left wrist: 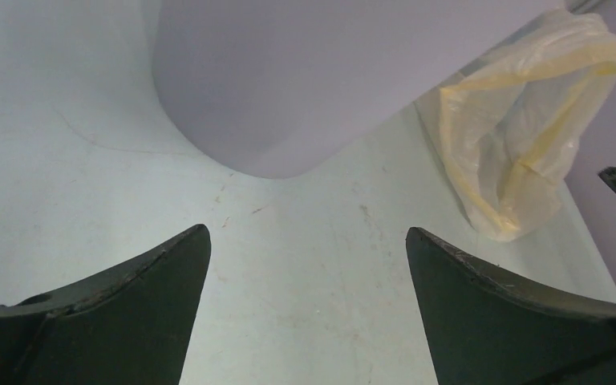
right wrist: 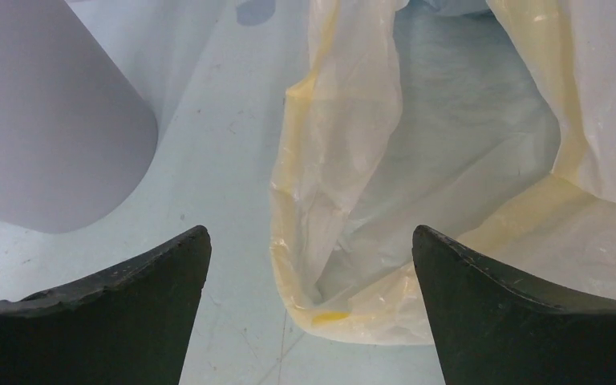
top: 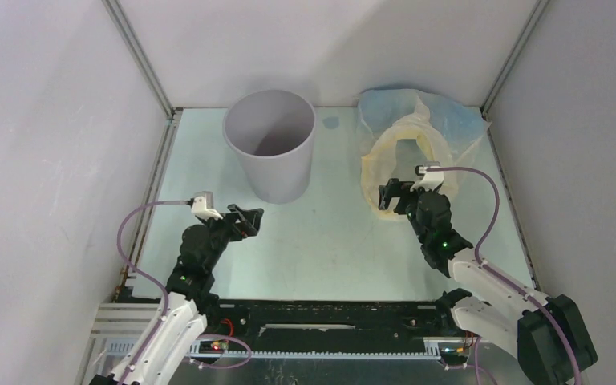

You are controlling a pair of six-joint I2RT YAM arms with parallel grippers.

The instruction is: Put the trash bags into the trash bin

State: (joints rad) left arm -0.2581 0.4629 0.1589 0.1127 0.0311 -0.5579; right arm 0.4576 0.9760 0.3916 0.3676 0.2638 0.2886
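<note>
The light grey trash bin stands upright at the back middle of the table, its mouth open. Two trash bags lie crumpled at the back right: a cream-yellow one in front and a pale blue one behind it. My right gripper is open just above the near edge of the cream-yellow bag, whose folded corner lies between the jaws without touching them. My left gripper is open and holds nothing, hovering in front of and left of the bin, over bare table.
Grey enclosure walls with metal corner posts close in the pale green table on three sides. The cream-yellow bag shows to the bin's right in the left wrist view. The bin's side stands left of the right gripper.
</note>
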